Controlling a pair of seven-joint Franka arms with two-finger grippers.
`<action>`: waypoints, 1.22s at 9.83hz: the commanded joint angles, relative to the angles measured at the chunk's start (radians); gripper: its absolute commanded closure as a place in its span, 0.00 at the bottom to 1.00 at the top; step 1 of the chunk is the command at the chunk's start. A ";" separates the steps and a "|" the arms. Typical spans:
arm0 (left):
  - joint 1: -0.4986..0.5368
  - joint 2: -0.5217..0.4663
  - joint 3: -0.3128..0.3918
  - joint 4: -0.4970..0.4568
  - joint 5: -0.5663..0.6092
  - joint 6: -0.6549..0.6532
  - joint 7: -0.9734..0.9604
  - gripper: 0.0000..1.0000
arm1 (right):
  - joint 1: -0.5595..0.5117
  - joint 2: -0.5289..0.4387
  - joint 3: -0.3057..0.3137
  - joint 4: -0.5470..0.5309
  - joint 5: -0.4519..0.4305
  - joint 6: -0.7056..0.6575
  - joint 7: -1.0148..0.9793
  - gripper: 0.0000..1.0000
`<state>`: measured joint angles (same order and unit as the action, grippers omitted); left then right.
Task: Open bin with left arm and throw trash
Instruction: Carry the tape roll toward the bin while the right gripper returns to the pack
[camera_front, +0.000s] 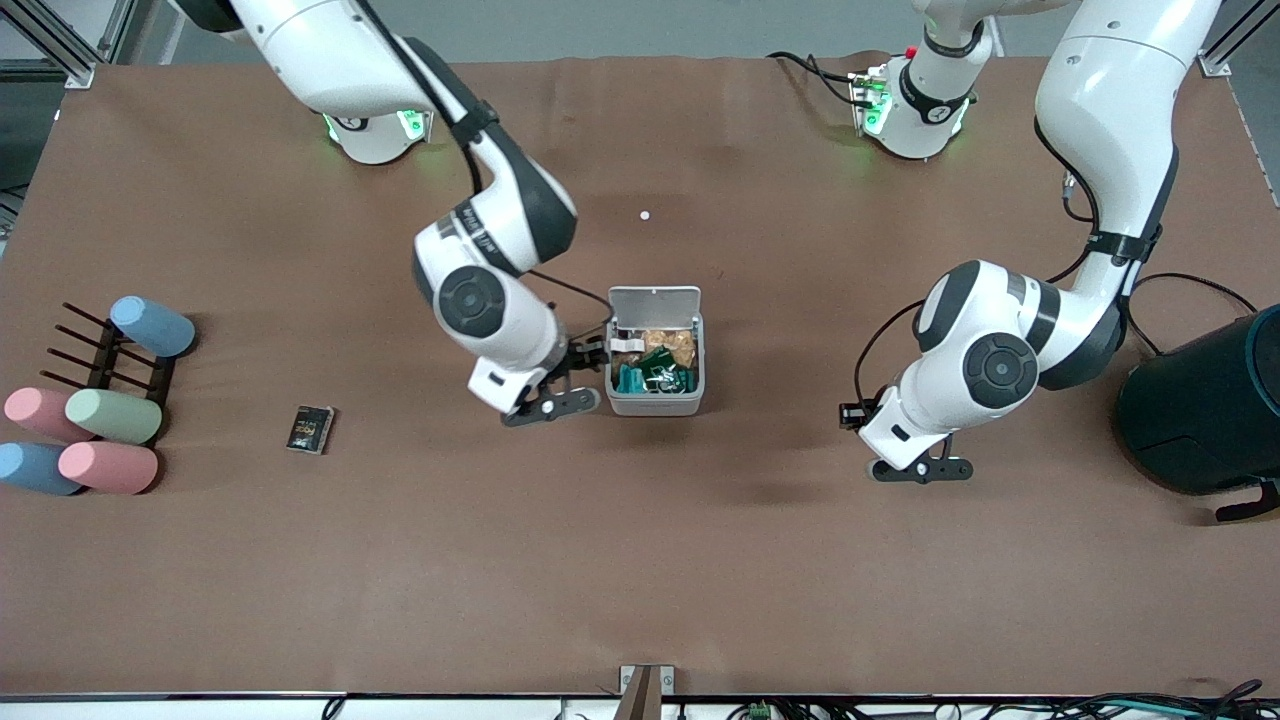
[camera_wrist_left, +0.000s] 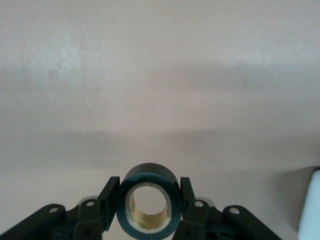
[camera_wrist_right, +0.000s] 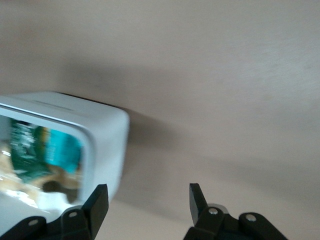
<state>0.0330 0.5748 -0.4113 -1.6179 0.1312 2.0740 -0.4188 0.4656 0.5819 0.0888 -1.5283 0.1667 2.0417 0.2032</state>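
The white-grey bin (camera_front: 655, 400) stands mid-table with its lid (camera_front: 655, 301) raised, holding green and brown wrappers; it also shows in the right wrist view (camera_wrist_right: 107, 145). A pale scrap (camera_front: 628, 345) lies at its rim. My right gripper (camera_front: 585, 372) (camera_wrist_right: 147, 197) is open and empty beside the bin, toward the right arm's end. My left gripper (camera_front: 920, 468) (camera_wrist_left: 149, 189) is shut on the black tape ring (camera_wrist_left: 150, 173), brown inside, well above bare table toward the left arm's end. The black printed packet (camera_front: 310, 428) lies on the table toward the right arm's end.
A big dark teal cylinder (camera_front: 1210, 400) stands at the left arm's end. A dark rack (camera_front: 110, 360) with several pastel cylinders (camera_front: 112, 415) sits at the right arm's end. A tiny white speck (camera_front: 645, 215) lies farther from the front camera than the bin.
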 joint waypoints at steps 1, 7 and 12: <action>-0.057 0.037 0.002 0.148 -0.076 -0.133 -0.064 0.94 | -0.096 -0.033 0.012 -0.030 -0.111 -0.061 -0.155 0.26; -0.332 0.125 0.028 0.285 -0.073 -0.134 -0.330 0.94 | -0.240 -0.100 -0.014 -0.246 -0.343 0.042 -0.157 0.13; -0.484 0.151 0.031 0.283 -0.068 -0.080 -0.528 0.93 | -0.458 -0.080 -0.012 -0.280 -0.322 0.175 -0.146 0.04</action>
<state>-0.4413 0.7013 -0.3909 -1.3615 0.0649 1.9803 -0.9281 0.0108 0.5253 0.0560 -1.7792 -0.1549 2.2004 0.0418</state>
